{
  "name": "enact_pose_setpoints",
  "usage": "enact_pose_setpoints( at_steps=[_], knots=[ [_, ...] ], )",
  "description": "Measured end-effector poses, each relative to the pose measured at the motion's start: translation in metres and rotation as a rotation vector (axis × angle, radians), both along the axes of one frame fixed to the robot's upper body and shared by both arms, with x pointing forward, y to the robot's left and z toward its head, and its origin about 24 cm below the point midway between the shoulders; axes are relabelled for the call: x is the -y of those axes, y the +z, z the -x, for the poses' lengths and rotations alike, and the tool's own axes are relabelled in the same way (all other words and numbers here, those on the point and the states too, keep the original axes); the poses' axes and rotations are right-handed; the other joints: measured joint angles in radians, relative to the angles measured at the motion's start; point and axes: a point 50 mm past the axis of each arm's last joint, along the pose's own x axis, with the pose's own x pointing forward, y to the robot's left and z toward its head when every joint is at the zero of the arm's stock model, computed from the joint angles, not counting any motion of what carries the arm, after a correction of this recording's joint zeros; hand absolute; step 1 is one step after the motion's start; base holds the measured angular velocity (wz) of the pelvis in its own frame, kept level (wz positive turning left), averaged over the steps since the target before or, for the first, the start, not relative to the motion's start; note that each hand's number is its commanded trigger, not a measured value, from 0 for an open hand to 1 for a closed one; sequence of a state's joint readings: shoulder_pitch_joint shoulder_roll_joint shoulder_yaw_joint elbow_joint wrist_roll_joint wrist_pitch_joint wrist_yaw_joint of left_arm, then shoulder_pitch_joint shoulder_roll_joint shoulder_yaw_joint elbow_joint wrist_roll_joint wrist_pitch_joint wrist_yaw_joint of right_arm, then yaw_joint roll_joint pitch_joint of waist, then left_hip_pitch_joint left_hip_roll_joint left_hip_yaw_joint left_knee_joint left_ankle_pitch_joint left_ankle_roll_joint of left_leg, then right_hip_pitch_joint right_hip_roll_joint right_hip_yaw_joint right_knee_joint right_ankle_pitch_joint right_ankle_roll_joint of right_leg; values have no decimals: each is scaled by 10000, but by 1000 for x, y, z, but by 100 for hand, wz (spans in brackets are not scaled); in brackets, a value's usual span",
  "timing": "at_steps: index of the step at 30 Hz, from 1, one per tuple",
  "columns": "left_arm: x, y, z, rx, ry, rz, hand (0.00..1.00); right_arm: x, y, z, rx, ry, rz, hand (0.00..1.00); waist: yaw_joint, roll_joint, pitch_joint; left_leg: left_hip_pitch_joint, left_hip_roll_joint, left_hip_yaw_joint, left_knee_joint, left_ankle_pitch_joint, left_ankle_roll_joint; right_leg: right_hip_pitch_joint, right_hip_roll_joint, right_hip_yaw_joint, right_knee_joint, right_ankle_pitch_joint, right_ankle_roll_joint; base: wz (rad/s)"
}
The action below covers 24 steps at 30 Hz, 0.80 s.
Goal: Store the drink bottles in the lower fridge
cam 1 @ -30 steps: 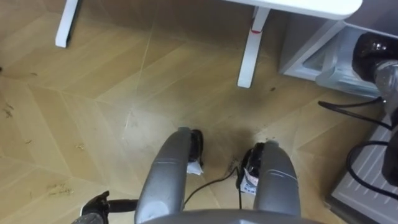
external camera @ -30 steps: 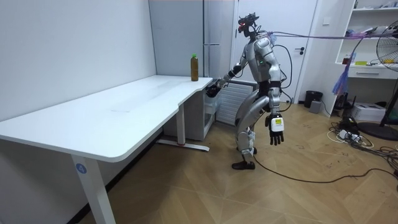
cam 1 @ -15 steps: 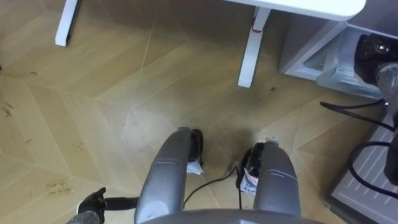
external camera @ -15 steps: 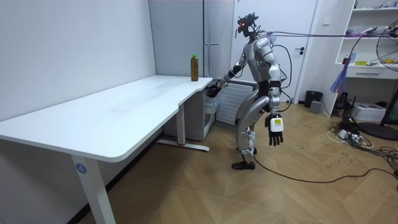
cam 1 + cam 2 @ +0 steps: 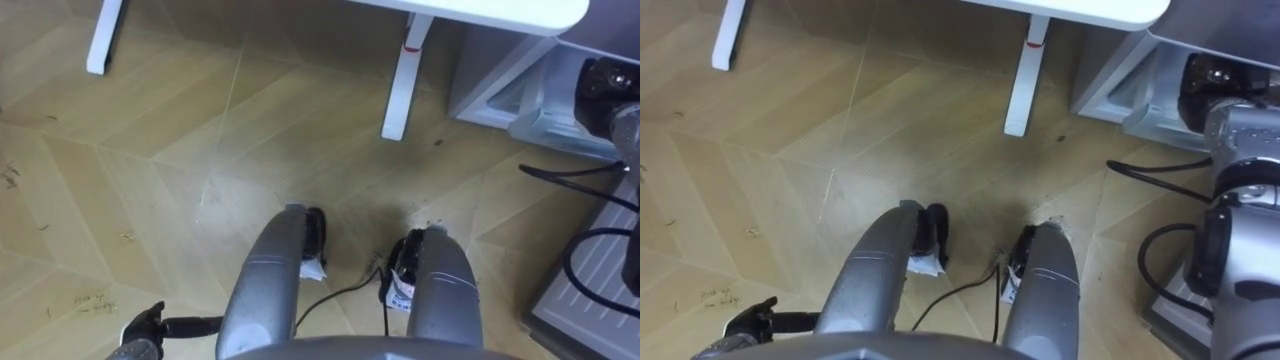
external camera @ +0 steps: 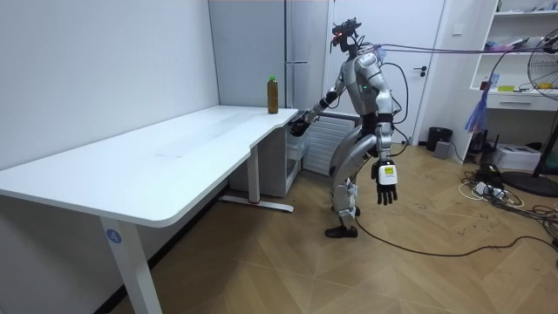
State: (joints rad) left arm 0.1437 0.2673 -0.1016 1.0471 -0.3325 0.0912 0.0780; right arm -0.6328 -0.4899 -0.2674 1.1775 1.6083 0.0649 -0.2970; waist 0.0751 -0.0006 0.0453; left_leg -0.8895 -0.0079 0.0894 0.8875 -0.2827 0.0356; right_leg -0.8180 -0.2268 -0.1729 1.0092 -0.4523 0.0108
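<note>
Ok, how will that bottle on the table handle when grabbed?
The bottle is tall and narrow, standing upright near the table edge, so it probably tips if nudged high. It looks dark nearly to the cap, so likely heavy for its size. Round body: may roll once down.

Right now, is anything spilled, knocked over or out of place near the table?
Nothing stands out. The bottle stands upright near the far end of the table, with no spill around it. The floor shows just a few small scuffs and specks.
</note>
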Motion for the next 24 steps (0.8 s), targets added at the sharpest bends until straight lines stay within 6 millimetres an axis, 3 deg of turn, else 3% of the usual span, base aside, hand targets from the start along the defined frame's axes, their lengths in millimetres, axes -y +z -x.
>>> enact_pose_setpoints(
  at_steps=[9, 17, 24],
  knots=[
    [1, -1, 2, -122, -144, -60, 0, 1, -3, 4, -758, -255, -250, 100, -148, -42, -2, 5, 27, 28, -15, -1, 2, 13, 15, -27, -40, -2, 4, 0],
    [-1, -1, 4, -317, -72, -85, 0, 2, -17, 15, -1809, -588, -646, 100, -143, -40, -7, 8, 271, 201, -64, -10, 16, 104, 107, -172, -218, 8, -18, 0],
    [-4, 1, 2, -288, -98, -154, 0, 2, -18, 16, -1911, -601, -679, 100, -142, -40, -9, 34, 361, 390, -78, -14, 24, 92, 107, -157, -203, -1, -37, 0]
  ],
)
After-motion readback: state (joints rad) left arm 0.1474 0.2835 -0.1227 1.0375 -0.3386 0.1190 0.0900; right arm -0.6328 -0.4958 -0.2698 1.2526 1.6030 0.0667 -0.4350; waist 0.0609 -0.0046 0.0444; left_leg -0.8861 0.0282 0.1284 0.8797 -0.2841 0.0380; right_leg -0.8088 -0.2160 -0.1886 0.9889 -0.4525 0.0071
